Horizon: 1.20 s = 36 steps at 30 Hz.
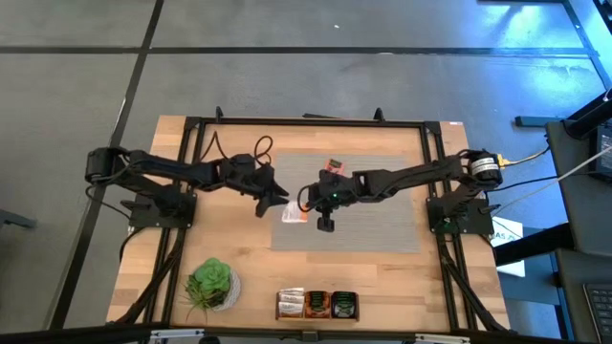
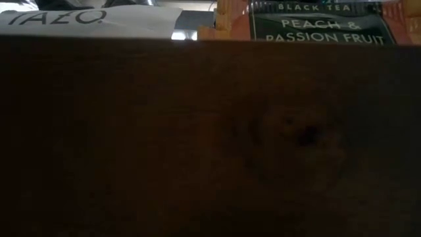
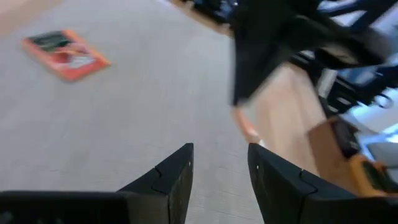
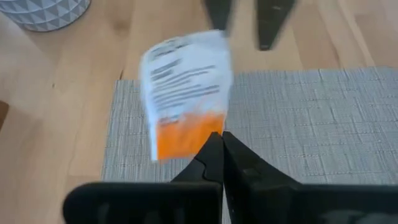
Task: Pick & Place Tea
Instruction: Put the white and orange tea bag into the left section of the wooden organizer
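White-and-orange tea sachet (image 4: 185, 93) hangs pinched by one edge in the right end effector (image 4: 219, 149); so thin a hold could slip. The left end effector (image 3: 219, 177), fingers apart, waits just beside it.

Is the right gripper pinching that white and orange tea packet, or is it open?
Shut on it. The right gripper has its fingers pressed together on the white-and-orange sachet, which hangs above the grey mat.
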Motion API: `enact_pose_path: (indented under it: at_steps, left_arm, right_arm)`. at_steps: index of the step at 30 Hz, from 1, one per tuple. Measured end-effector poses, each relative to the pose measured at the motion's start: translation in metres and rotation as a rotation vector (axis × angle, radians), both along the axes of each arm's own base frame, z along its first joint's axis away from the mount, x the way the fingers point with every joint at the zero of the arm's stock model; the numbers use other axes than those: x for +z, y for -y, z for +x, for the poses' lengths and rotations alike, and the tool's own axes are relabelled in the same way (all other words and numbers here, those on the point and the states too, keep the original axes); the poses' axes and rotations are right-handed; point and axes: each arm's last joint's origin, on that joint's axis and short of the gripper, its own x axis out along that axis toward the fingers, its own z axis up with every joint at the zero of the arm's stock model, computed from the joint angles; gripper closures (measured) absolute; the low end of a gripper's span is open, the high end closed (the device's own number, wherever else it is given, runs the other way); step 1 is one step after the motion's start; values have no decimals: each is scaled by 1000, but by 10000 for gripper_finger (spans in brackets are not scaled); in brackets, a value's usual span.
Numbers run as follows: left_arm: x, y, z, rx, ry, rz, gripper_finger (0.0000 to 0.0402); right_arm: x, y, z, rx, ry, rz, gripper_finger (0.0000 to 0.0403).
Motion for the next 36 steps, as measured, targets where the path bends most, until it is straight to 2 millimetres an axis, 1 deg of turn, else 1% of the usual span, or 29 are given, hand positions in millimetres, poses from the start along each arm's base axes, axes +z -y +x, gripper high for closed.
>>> enact_pose_path:
  at_steps: [3,8,13,17,20,23,31,36]
  left_arm:
    - [3,8,2,-52,31,-5,253]
    - [7,18,5,-82,71,-22,254]
    - [7,21,5,-88,73,-34,254]
    - [6,21,5,-83,59,-47,254]
    - [6,21,5,-77,57,-60,252]
    - [6,21,5,-73,58,-69,253]
    - [7,21,6,-32,71,-38,273]
    - [11,23,8,-30,115,-28,297]
  right_arm:
    - [0,0,0,-18,1,11,403]
    - [0,-1,0,-18,4,9,403]
    - [1,-2,1,-17,11,9,403]
    - [4,-2,4,-19,56,12,403]
    - [4,-1,4,-55,63,20,403]
    - [6,0,0,-101,40,10,403]
    - [19,-8,-7,-165,70,-7,403]
    - [20,-14,-10,-152,55,-3,403]
